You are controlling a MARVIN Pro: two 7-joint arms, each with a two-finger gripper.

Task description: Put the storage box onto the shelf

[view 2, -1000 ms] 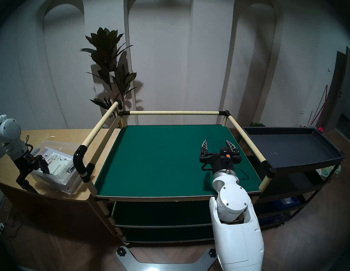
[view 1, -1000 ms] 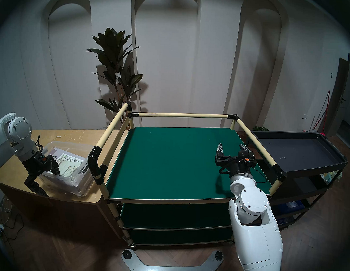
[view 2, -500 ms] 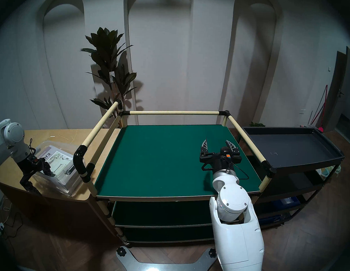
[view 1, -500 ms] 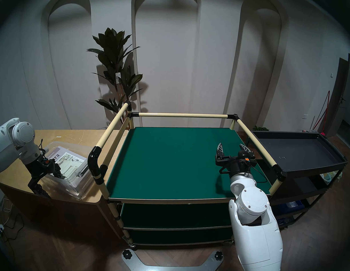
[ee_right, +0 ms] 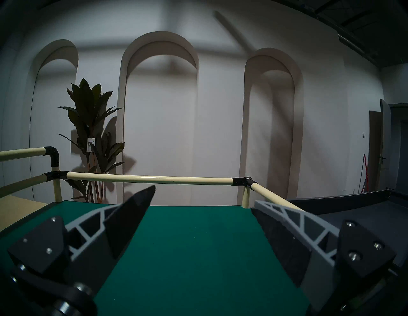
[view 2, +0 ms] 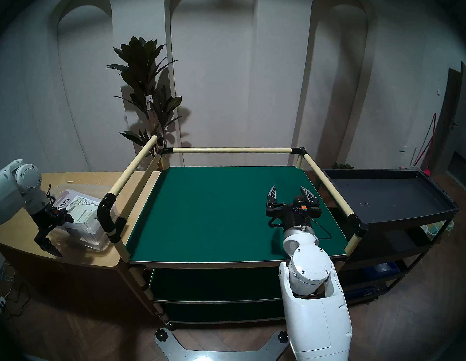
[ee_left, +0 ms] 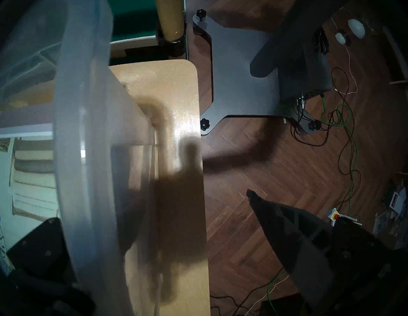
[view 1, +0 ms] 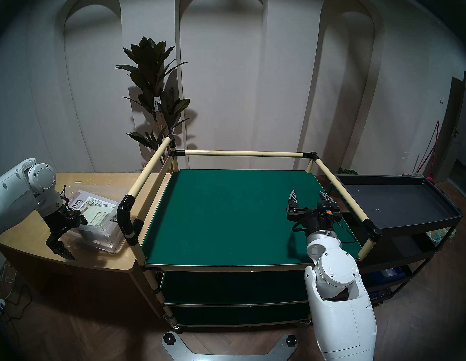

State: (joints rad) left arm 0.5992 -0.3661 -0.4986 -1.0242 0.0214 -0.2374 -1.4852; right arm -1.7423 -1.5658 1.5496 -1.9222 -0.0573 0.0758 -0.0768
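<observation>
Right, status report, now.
Left gripper open, straddling the storage box near wall, no clamp. Right gripper open, idle over the shelf. Box on wooden counter; cream rail stands between.

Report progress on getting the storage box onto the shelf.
Done: nothing; the storage box sits on the wooden counter beside the shelf. In hand: the left gripper, open, straddles its near wall. Left: grip, lift over the rail, set down. The right gripper hovers open over the shelf.

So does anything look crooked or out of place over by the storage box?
No: the storage box sits flat on the wooden counter; the left gripper straddles its wall, jaws open.
</observation>
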